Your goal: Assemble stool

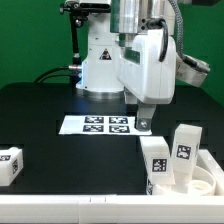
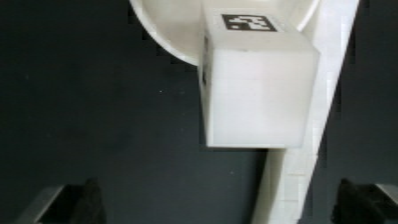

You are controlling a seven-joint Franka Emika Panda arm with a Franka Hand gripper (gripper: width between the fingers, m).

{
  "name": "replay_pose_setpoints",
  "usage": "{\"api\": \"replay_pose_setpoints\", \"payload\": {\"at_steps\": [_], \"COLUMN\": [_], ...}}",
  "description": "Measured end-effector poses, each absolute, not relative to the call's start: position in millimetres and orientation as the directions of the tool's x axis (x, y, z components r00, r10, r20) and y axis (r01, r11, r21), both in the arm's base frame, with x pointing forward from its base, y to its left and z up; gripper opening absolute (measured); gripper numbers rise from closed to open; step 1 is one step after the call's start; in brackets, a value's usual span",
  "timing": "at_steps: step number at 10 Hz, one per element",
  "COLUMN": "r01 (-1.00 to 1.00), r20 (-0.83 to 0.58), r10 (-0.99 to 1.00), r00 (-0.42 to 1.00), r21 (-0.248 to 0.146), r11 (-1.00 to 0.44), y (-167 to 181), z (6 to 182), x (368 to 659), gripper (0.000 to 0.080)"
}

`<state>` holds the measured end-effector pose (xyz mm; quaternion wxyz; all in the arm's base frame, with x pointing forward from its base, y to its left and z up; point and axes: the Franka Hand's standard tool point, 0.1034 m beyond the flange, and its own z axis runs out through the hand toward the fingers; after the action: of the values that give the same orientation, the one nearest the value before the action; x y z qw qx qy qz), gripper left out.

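Hovering just beyond the marker board's 3 o'clock end, the gripper is holding its fingers wide apart and gripping nothing. The seat is sitting at the exterior view's 4 o'clock, with two upright legs standing at it. A loose leg is lying at 8 o'clock.

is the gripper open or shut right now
Open. In the wrist view the gripper shows its two fingertips spread wide apart, with neither touching the stool leg ahead.
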<state>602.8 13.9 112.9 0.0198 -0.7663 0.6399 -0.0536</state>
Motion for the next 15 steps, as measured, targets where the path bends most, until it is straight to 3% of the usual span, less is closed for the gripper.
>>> {"api": "replay_pose_setpoints", "payload": {"at_steps": [2,5,9,12,15], "r01": [-0.941,-0.726,-0.509,-0.25,-0.124], "r20": [0.064,0.121,0.13,0.055,0.049], "r10": [-0.946,-0.727,-0.507,-0.25,-0.123], "r00": [0.318,0.676,0.852,0.967,0.991], "r21": [-0.101,-0.057,-0.022,0.003,0.023], "r11": [-0.323,-0.685,-0.86,-0.968,-0.992], "y": [-8.7,-49.3,-53.3,-108.1,-118.3], "z": [108.8,102.2,101.1,89.3,82.2], "x": [591.6,580.1,578.8,563.7,558.9], "gripper": [0.0649,0.0649,0.0649,0.0649,0.0649]}}
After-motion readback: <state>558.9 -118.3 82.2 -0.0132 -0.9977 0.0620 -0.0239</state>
